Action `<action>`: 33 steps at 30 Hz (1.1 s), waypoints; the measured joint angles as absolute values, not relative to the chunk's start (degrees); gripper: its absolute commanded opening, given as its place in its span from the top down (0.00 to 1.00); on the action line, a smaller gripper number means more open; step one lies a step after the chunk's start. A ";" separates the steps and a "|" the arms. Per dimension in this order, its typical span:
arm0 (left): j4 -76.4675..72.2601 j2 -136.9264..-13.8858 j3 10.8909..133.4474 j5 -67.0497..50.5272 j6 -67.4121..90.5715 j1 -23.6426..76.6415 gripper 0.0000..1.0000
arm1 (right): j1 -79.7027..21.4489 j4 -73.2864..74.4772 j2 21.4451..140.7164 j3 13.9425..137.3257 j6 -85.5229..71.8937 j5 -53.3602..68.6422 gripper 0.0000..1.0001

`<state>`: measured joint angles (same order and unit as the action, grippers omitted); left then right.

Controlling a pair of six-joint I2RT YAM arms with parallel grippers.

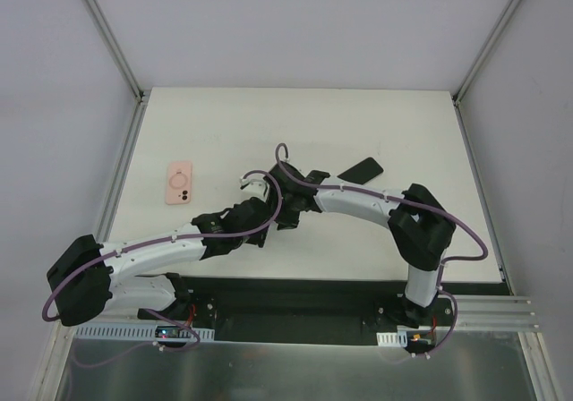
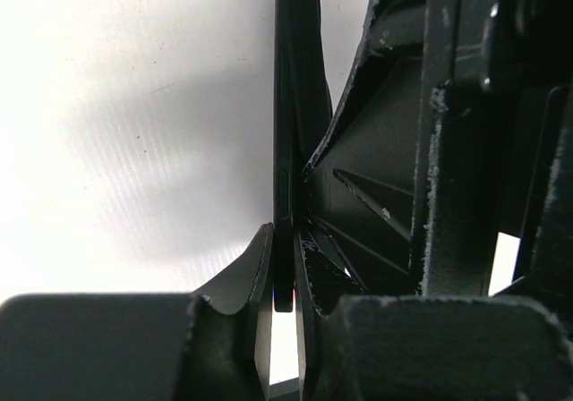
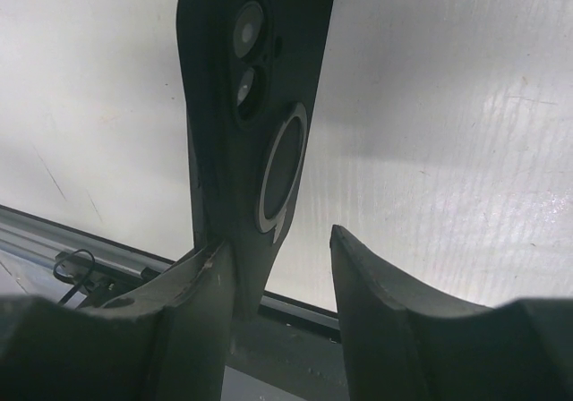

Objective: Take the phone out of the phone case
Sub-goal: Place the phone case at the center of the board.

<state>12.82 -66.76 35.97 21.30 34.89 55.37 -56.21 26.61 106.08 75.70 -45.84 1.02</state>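
Phone case [image 3: 255,106] edge-on: L pincer [image 2: 283,258] clamped on it, R pincer [image 3: 279,244] apart, gap beside.

The left arm [image 1: 152,249] lies low and reaches from its base to the right, toward the middle. The right arm [image 1: 358,202] rises from its base, bends at the elbow and reaches to the left. The two wrists meet there, very close to each other. The left hand [image 2: 284,271] is closed tightly, and its two fingers [image 2: 243,276] press the thin edge of the phone case [image 2: 288,106]. The right hand [image 3: 279,271] is half open: one finger [image 3: 201,285] touches the case, the other stands apart from it.
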 measured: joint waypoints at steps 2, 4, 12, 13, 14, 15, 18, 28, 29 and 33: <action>12.91 -66.72 35.97 21.30 35.03 55.37 1.00 | -56.29 26.96 106.56 76.14 -45.89 1.02 0.53; 12.97 -66.59 35.88 21.30 35.20 55.37 1.00 | -56.36 26.72 106.85 76.20 -46.06 1.17 0.55; 13.02 -64.58 34.33 21.23 36.58 55.00 1.00 | -56.51 24.45 108.38 76.16 -47.59 2.90 0.61; 12.95 -64.31 34.11 21.30 36.64 55.00 1.00 | -56.58 24.49 108.55 76.29 -47.62 2.87 0.62; 12.93 -64.01 33.89 21.34 36.67 54.98 1.00 | -56.69 24.64 108.75 76.49 -47.68 2.83 0.63; 12.97 -63.75 33.78 21.52 36.67 54.96 1.00 | -56.80 24.84 108.90 76.71 -47.72 2.66 0.64; 13.37 -62.63 33.58 21.63 36.53 54.68 1.00 | -57.58 25.41 109.08 77.14 -48.07 0.89 0.64; 16.99 -61.87 33.69 20.84 36.95 55.51 1.00 | -59.42 29.02 109.47 76.79 -49.25 -9.06 0.63; 17.41 -61.95 33.82 20.95 37.52 55.70 1.00 | -58.94 29.23 109.82 76.42 -49.39 -9.28 0.64; 16.62 -63.02 35.33 22.06 38.65 55.64 1.00 | -58.54 31.09 110.93 75.40 -50.30 -11.49 0.77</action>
